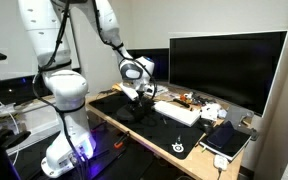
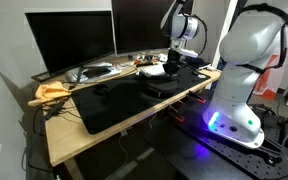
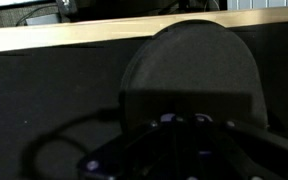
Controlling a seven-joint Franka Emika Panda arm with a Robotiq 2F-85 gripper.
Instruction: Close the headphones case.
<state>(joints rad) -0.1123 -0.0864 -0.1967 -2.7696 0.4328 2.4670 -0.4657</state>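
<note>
Headphones case point(image 3: 189, 70) sits on the black mat point(image 2: 114, 105) — hand point(image 2: 173, 70) just above, its grip shut.

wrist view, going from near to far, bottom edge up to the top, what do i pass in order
claw → headphones case → wooden desk strip → dark clutter along the top edge, too dim to name. The black mat is left out because it surrounds the case.
</note>
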